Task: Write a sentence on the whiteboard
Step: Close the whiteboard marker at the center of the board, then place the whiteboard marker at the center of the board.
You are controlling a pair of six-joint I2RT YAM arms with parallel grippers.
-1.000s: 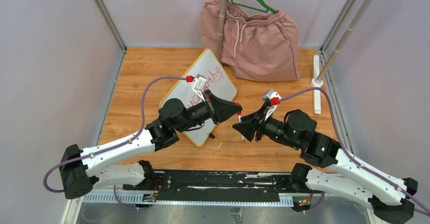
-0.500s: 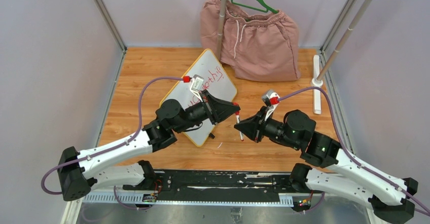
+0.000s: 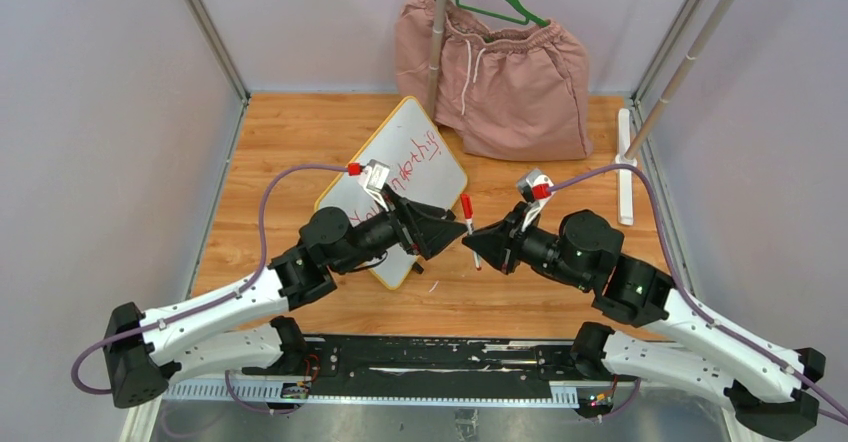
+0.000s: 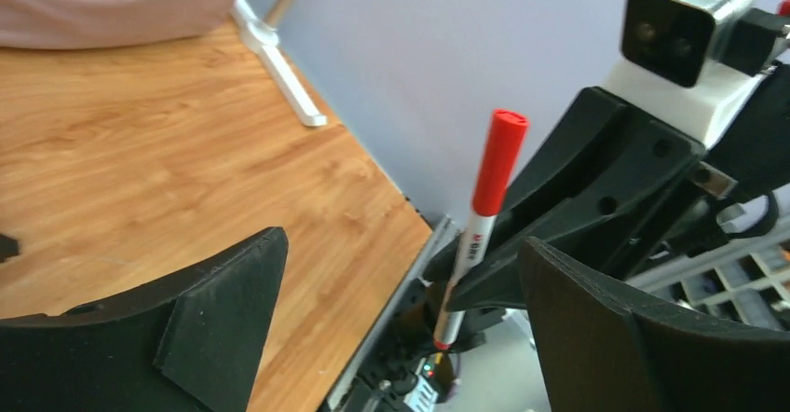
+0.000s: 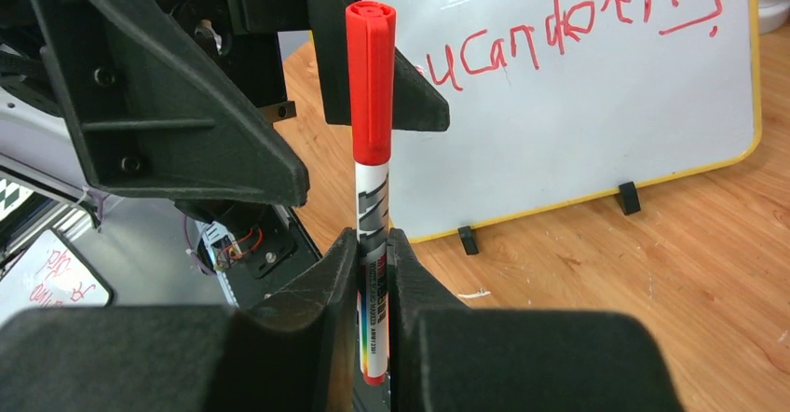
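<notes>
The whiteboard (image 3: pixel 432 152) lies tilted on the wooden table, its yellow rim and black feet plain in the right wrist view (image 5: pixel 596 123). The sentence (image 3: pixel 408 174) runs across it in red marker (image 5: pixel 559 30), its last part underlined. A red-capped marker (image 3: pixel 470 224) stands cap up between the two arms, with my right gripper (image 3: pixel 479 248) shut on its white barrel (image 5: pixel 371 244). My left gripper (image 3: pixel 452 230) is open just left of it, touching nothing. In the left wrist view the marker (image 4: pixel 484 207) stands beyond the open left gripper (image 4: pixel 402 244).
Pink shorts (image 3: pixel 500 62) on a green hanger lie at the back of the table beside a metal rack pole (image 3: pixel 437 32). A white rack foot (image 3: pixel 626 167) runs along the right edge. Frame posts stand at the back corners.
My left gripper has opened, let go of the marker and drawn back to the left. The right gripper has shut on the marker's barrel and holds it upright.
</notes>
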